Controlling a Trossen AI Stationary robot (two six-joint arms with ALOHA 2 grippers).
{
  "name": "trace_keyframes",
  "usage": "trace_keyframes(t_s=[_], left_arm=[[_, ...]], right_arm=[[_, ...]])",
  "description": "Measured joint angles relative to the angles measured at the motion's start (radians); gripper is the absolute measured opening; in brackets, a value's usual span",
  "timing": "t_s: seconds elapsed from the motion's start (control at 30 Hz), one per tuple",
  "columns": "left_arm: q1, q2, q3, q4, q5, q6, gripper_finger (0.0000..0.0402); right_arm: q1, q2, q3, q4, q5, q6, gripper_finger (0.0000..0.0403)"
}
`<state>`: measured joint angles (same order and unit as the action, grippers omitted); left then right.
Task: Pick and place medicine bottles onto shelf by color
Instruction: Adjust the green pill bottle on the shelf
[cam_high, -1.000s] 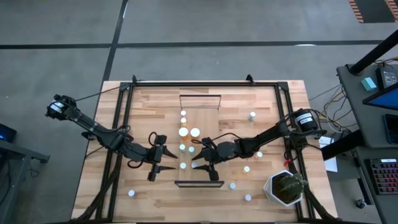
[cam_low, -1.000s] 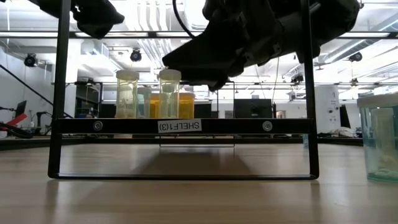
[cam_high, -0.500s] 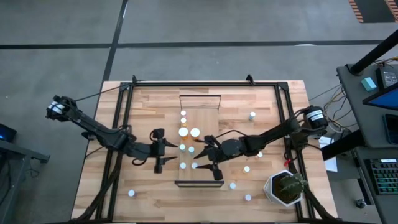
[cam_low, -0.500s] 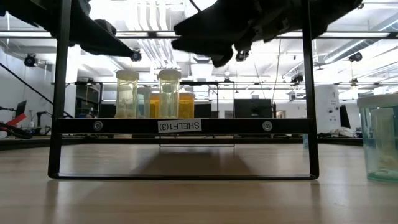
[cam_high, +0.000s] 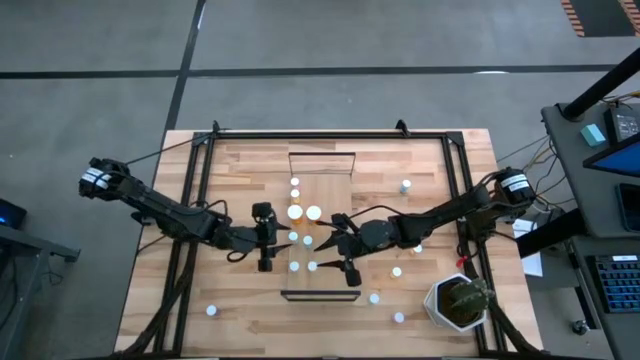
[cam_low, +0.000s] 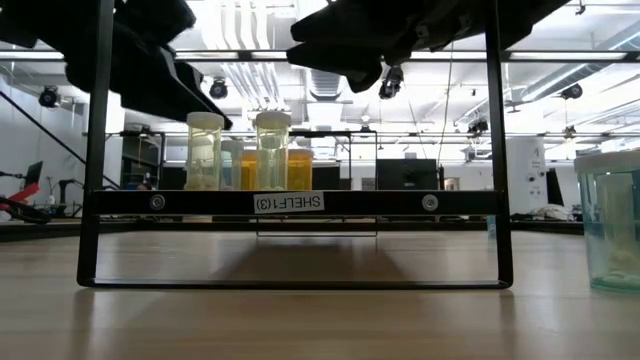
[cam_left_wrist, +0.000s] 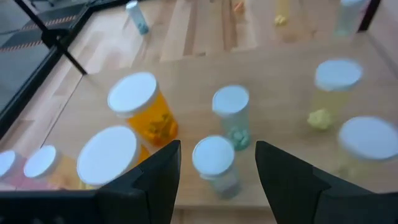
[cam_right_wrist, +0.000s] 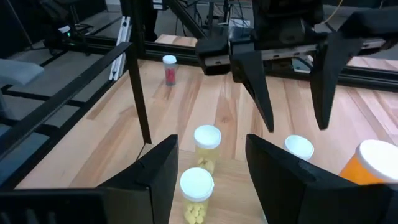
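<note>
Left hand (cam_high: 268, 240): fingers spread, empty, hovering at shelf's left edge. Right hand (cam_high: 328, 245): likewise spread and empty, over shelf's right half, facing the left one across the plank.

Shelf (cam_high: 335, 185): lengthwise down middle of worktop (cam_high: 240, 170), dark rail at near end tagged "SHELF1(3)" (cam_low: 288, 203).

On shelf, white-capped bottles (cam_high: 296, 211) in a loose group along its left half, between the two hands:
- two big orange-bodied ones (cam_left_wrist: 140, 106) side by side, contents hard to make out;
- two small clear ones (cam_left_wrist: 231, 115) with pale greenish tablets, just past left fingers;
- two clear ones with yellow pills (cam_right_wrist: 207, 146) low inside, standing upright just ahead of right fingers;
- farther along, another with something yellow (cam_left_wrist: 336, 87) inside.

Seen level across worktop: two tall pale yellow-green bottles (cam_low: 205, 150) in front, orange ones (cam_low: 300, 170) behind, all upright.

Off shelf, on bare worktop: several small loose bottles (cam_high: 405, 186) to the right, one more (cam_high: 211, 310) near front left corner, one with red contents (cam_right_wrist: 168, 68) well apart from shelf. Potted plant (cam_high: 458, 303) at front right corner.
</note>
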<state>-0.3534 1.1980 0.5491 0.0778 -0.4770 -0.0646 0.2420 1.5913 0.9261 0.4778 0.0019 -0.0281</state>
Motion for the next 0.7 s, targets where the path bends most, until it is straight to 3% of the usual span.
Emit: trace_keyframes(t_s=[0.7], left_arm=[[0.028,0.116,0.000,0.079,0.003,-0.007,0.0191]], right_arm=[[0.000,0.001,0.000,-0.018,0.027,-0.010,0.0178]])
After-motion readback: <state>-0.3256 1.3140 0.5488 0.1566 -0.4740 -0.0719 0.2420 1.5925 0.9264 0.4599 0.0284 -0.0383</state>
